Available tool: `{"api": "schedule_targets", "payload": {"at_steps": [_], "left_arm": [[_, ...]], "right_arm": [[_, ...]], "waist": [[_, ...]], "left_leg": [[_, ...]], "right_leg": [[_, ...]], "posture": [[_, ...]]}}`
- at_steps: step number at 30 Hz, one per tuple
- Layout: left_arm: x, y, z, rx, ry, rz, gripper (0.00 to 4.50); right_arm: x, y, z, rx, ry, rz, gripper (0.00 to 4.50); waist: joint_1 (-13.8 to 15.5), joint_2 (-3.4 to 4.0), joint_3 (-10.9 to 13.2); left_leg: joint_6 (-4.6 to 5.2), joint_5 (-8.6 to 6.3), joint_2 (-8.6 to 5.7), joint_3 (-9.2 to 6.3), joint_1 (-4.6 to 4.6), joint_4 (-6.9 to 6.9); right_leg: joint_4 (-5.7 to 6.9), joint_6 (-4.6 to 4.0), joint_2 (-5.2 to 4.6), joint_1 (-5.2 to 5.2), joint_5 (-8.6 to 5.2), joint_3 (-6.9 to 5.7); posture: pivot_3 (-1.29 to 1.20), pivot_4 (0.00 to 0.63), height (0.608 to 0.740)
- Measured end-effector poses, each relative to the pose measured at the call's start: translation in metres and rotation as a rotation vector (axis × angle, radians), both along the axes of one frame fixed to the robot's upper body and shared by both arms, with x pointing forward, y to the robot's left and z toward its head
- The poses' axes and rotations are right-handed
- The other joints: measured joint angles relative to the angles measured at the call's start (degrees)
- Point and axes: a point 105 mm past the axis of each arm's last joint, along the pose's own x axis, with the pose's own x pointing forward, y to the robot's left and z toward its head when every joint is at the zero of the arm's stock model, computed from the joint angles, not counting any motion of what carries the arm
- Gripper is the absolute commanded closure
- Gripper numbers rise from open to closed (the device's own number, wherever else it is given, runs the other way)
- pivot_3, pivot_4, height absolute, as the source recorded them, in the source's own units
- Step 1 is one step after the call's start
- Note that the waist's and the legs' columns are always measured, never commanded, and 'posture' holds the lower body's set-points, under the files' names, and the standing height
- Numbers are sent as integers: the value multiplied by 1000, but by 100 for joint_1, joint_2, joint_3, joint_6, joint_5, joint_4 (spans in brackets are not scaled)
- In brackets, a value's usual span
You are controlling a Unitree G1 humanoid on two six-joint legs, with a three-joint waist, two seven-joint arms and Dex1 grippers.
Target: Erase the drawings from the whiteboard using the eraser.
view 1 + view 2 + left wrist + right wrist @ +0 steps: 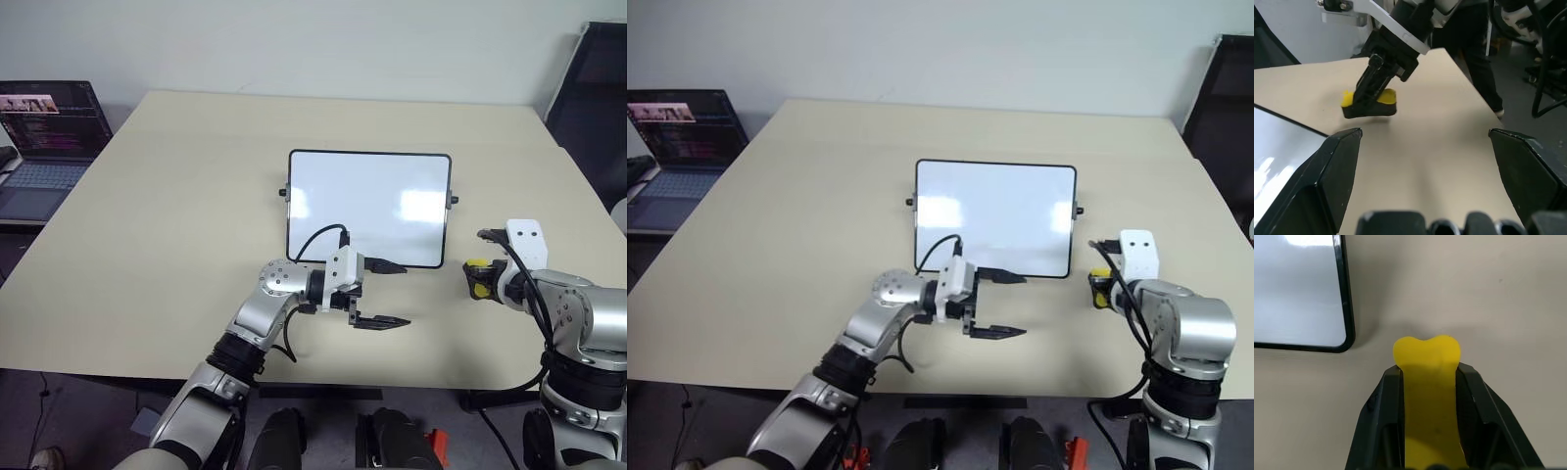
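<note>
Your right gripper (1427, 382) has its two black fingers pinched on the yellow eraser (1427, 396), whose rounded end sticks out past the fingertips; in the left wrist view the eraser's black side looks to be at or just above the beige table (147, 245), though contact cannot be confirmed. The eraser sits just beside the whiteboard's (367, 206) lower right corner, apart from its black frame. Your left gripper (380, 294) has its jaws spread wide and empty, near the board's lower edge. The board's surface reads blank white; no lettering or labels can be made out.
</note>
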Motion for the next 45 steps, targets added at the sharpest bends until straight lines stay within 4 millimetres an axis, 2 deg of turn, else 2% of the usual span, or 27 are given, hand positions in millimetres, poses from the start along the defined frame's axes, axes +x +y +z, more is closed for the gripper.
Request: {"api": "schedule_targets", "payload": {"at_steps": [9,18,40,45], "left_arm": [[3,20,-18,34,42,80,0],[13,22,-8,20,-5,130,0],[18,23,-6,30,-14,134,0],[18,23,-5,29,-15,137,0]], "right_arm": [[-1,-1,-12,1,61,5,3437],[3,1,-11,2,67,9,3437],[8,6,-12,7,86,25,3437],[8,6,-13,7,87,25,1906]], "waist": [[6,1,-1],[12,2,-1],[7,3,-2],[7,3,-2]], "left_leg": [[0,0,0,-4,1,4],[1,1,-1,-4,2,6],[2,1,-1,-5,4,8],[2,1,-1,-5,4,10]], "right_leg": [[1,0,0,5,0,-6],[2,0,0,11,0,-9],[8,-1,0,11,1,-9],[10,-1,0,12,1,-9]], "posture": [[0,150,740],[0,150,740],[0,150,740],[0,150,740]]}}
